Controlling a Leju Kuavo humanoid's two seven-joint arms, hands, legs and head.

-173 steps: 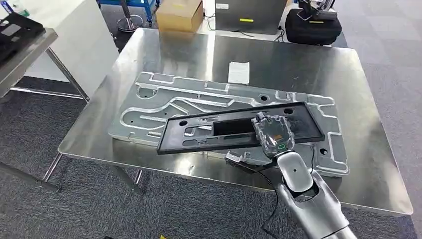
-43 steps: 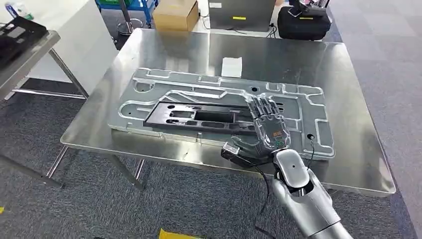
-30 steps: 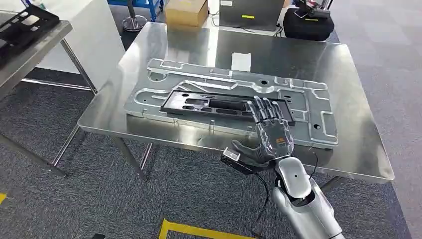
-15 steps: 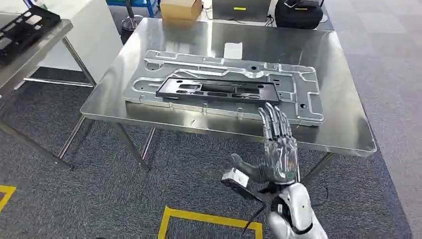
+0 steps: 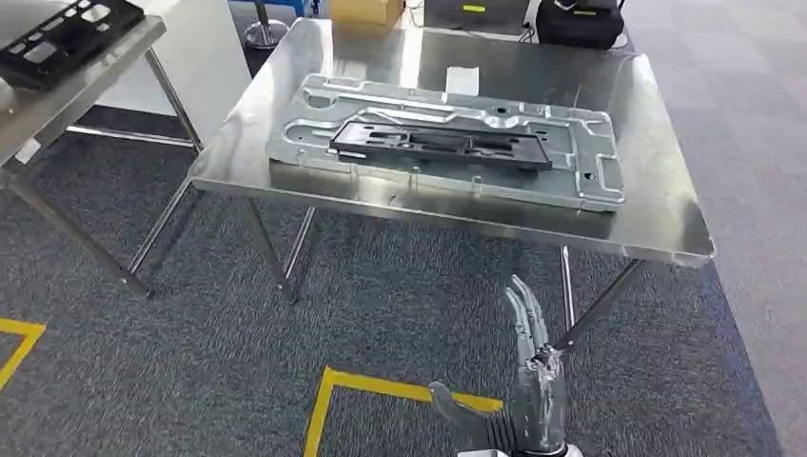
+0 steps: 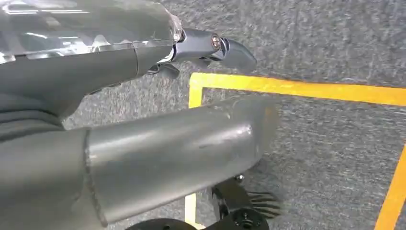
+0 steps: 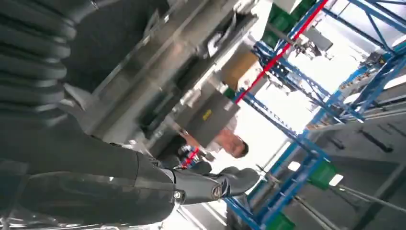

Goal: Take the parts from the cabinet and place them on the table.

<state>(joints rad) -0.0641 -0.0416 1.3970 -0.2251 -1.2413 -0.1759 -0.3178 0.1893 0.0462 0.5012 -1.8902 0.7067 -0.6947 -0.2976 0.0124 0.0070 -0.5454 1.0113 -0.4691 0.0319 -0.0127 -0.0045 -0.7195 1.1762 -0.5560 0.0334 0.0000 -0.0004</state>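
Right hand: the right hand [image 5: 533,400] was low in the head view, over the grey carpet, with its fingers [image 5: 521,309] straight and close together. It held nothing.
Left hand: the left hand [image 6: 143,52] hung over the carpet in the left wrist view. One dark finger tip stuck out, but I could not tell if the hand was loose or closed.
Yellow line: a yellow tape line [image 5: 381,386] lay on the floor just beside the right hand, on its thumb side.
Table: the shiny metal table [image 5: 666,228] stood ahead of the right hand, well apart from it. The fingers pointed toward its near edge.
Silver plate: a big silver plate [image 5: 595,157] with raised grooves lay flat on the table, farther from the hand than the table's edge.
Black part: the long black part [image 5: 438,145] lay flat on top of the silver plate, far ahead of the hand and a little to its thumb side.
Paper: a small white paper [image 5: 462,80] lay on the table beyond the plate.
Side table: another table [image 5: 86,67] stood far off on the thumb side, with a black tray [image 5: 67,27] on it.
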